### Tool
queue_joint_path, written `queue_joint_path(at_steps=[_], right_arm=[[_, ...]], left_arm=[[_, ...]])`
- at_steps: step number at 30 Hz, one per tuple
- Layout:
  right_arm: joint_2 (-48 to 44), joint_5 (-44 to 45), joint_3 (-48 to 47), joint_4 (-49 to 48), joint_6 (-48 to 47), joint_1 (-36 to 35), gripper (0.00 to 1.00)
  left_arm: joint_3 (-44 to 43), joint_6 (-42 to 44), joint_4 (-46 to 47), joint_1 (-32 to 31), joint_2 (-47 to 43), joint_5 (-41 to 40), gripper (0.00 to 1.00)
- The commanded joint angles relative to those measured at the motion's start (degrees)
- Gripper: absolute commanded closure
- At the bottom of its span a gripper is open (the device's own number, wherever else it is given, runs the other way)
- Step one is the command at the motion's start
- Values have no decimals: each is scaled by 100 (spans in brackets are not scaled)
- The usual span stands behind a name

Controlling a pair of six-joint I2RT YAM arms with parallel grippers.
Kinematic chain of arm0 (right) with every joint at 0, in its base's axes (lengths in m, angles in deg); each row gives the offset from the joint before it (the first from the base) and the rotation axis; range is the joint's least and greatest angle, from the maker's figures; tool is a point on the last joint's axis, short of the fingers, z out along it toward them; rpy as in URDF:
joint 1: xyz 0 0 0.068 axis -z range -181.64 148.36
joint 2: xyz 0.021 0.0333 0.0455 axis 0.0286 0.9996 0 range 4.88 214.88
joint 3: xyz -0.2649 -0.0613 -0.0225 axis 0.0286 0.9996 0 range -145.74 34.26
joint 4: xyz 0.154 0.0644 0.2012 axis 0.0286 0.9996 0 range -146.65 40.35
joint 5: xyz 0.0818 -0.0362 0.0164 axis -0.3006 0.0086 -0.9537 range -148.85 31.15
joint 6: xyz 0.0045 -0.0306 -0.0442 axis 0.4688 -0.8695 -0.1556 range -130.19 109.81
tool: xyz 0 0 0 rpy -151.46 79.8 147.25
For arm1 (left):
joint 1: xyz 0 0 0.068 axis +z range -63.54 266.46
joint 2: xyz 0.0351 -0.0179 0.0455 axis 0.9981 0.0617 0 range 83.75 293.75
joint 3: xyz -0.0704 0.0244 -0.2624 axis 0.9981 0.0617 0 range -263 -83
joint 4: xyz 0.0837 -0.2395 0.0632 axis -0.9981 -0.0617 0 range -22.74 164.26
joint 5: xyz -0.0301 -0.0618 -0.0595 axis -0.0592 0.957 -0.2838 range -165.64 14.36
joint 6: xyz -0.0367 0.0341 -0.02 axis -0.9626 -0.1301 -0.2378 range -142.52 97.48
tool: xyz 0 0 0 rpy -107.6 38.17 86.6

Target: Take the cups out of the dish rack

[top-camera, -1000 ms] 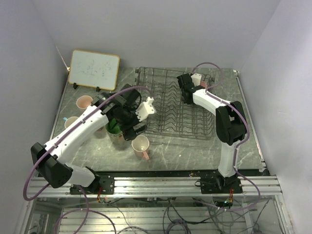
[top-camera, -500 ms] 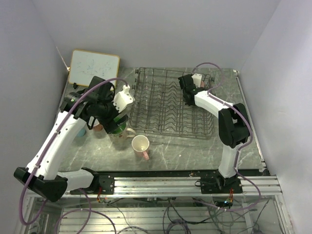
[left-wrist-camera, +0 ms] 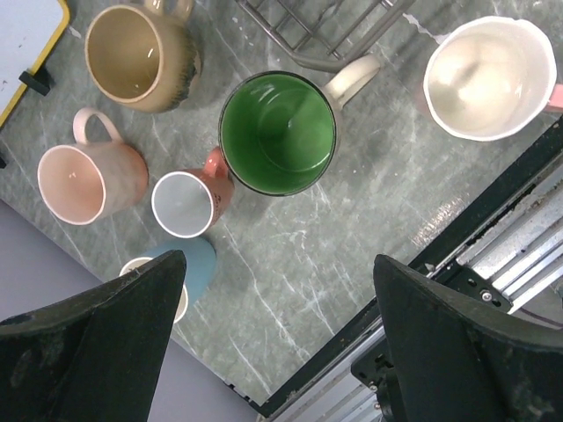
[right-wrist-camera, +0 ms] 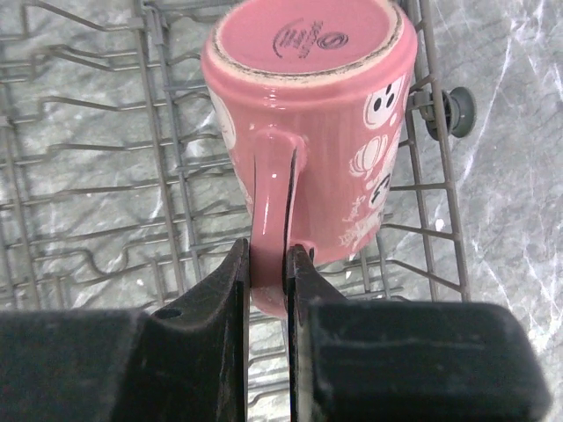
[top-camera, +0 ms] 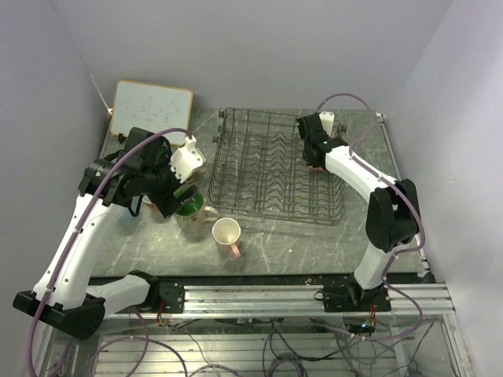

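Observation:
The dark wire dish rack point(top-camera: 259, 161) stands at the back middle of the table. My right gripper point(right-wrist-camera: 268, 264) is shut on the handle of an upside-down pink cup point(right-wrist-camera: 308, 114) with white drawings, at the rack's far right corner; in the top view the gripper point(top-camera: 314, 157) hides most of it. My left gripper point(left-wrist-camera: 277, 343) is open and empty, held above a group of upright cups left of the rack: green-inside point(left-wrist-camera: 277, 132), tan point(left-wrist-camera: 132, 53), pink point(left-wrist-camera: 75, 180), salmon point(left-wrist-camera: 185, 204), light blue point(left-wrist-camera: 189, 264) and cream point(left-wrist-camera: 479, 77).
A wood-framed whiteboard point(top-camera: 151, 112) leans at the back left. The rack's near left corner point(left-wrist-camera: 325, 31) lies right by the green-inside cup's handle. The table's front rail point(left-wrist-camera: 493, 237) runs just past the cream cup point(top-camera: 226, 233).
My left arm has swung left and risen off the green-inside cup, which stays on the table. My right gripper has closed on the pink cup's handle at the rack's corner and risen a little.

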Motion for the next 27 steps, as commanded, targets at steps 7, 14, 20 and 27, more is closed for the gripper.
queue_joint_path(at_steps=[7,14,20,27], right_arm=[[-887,313,-244,-48,-144,-394,100],[-1061,-51,-744,437,-158,-694,100],[-1332,-1392,-727,619,498,-748,100],[-1550,-3213,-588,104,1570,-756,100]], left_arm=[[-292,-334,557,101,135,390,1],[530,8,1409,101,-498,561,1],[636,107,2465,101,-662,290,0],[753,163,3151,101,-520,1101,0]])
